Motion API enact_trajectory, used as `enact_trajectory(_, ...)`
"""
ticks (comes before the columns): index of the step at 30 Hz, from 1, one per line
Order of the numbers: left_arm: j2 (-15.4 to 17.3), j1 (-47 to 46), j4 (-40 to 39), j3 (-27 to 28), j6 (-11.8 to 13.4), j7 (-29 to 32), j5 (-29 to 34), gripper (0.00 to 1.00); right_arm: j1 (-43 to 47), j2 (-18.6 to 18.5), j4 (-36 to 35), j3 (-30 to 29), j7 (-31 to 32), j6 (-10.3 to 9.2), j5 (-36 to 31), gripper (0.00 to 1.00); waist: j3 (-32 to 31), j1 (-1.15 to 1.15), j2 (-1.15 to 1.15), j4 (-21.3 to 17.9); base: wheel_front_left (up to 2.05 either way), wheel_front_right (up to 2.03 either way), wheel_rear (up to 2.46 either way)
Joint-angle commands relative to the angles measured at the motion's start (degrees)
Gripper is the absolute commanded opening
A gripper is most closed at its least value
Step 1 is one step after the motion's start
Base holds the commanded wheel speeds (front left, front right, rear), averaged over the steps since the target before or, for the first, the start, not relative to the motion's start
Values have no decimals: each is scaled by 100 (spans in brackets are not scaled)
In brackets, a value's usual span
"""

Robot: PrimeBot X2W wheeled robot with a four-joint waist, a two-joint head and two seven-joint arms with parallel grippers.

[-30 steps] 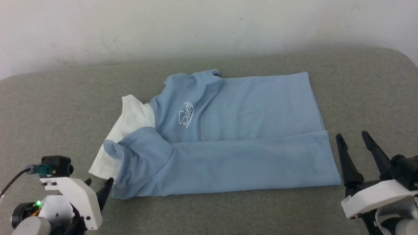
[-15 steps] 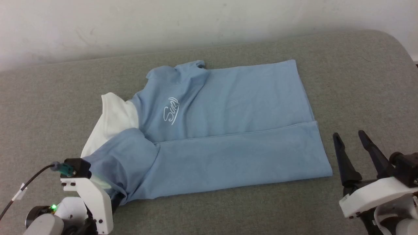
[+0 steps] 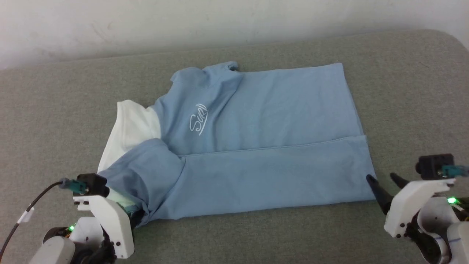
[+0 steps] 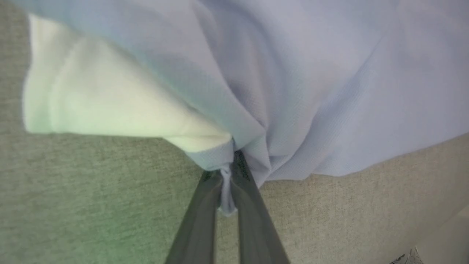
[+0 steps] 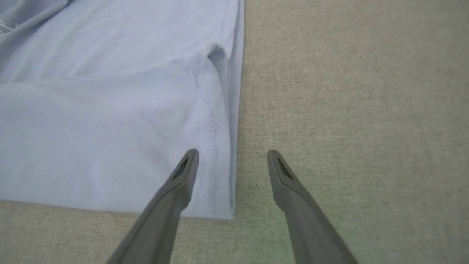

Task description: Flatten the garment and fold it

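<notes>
The garment (image 3: 256,146), a light blue polo shirt with a white cursive chest logo (image 3: 198,123) and a white part (image 3: 128,135) at its left end, lies on the grey surface with its near side folded over. My left gripper (image 4: 229,176) is shut on a bunched bit of blue cloth at the garment (image 4: 293,91) near-left corner; in the head view my left gripper (image 3: 137,216) sits at that corner. My right gripper (image 5: 232,156) stands open over the hem at the near-right corner of the garment (image 5: 110,128), one finger over cloth, one over bare surface; my right gripper (image 3: 383,183) shows at the lower right.
The grey fabric-covered surface (image 3: 55,121) runs all round the shirt, with its rounded far-right corner (image 3: 439,40) and a pale wall (image 3: 220,22) behind. A cable (image 3: 33,205) trails from my left wrist.
My left gripper moved onto the near-left corner and shut on the cloth. My right gripper tipped down to the near-right hem, still open. The head camera shifted.
</notes>
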Motion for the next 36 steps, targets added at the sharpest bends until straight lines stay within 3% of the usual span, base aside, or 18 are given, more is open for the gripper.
enact_trajectory(1, -138, 137, 223, -159, 5, 65, -13, 0, -135, -40, 97, 60, 83, -4, 74, 100, 20, 0, 0, 50, 0, 0, 0)
enact_trajectory(7, -122, 79, 117, -80, -32, -164, 22, 0, -635, -275, 1120, 713, 1123, -4, 631, 100, 55, 0, 0, 212, 0, 0, 0)
enact_trajectory(8, -123, 69, 99, -77, -45, -199, 30, 0, -669, -301, 1253, 798, 1314, -4, 722, 49, 56, 0, 0, 240, 0, 0, 0)
enact_trajectory(9, -121, 65, 81, -76, -52, -226, 41, 0, -700, -310, 1361, 858, 1483, -4, 829, 44, 53, 0, 0, 260, 0, 0, 0)
enact_trajectory(10, -112, 63, 61, -80, -59, -249, 56, 0, -726, -321, 1433, 917, 1628, -4, 929, 0, 48, 0, 0, 276, 0, 0, 0)
enact_trajectory(12, -101, 65, 3, -66, -83, -314, 67, 0, -773, -366, 1468, 995, 1780, -4, 1070, 0, 26, 0, 0, 298, 0, 0, 0)
enact_trajectory(16, -31, 129, -230, 30, -50, -516, 133, 0, -859, -542, 1200, 1009, 1419, -4, 1064, 0, -134, 0, 0, 312, 0, 0, 0)
enact_trajectory(24, 260, 795, -1243, 309, 369, -752, 333, 0, -352, -736, 45, 681, 780, -4, 778, 0, -718, 0, 0, 403, 0, 0, 0)
enact_trajectory(29, 381, 1512, -1866, 412, 756, -733, 417, 0, 486, -639, -657, 341, 852, -4, 636, 0, -1019, 0, 0, 486, 0, 0, 0)
enact_trajectory(36, 125, 2679, -1920, 512, 1181, -778, 112, 0, 1628, -215, -905, -52, 982, -4, 490, 0, -1108, 0, 0, 489, 0, 0, 0)
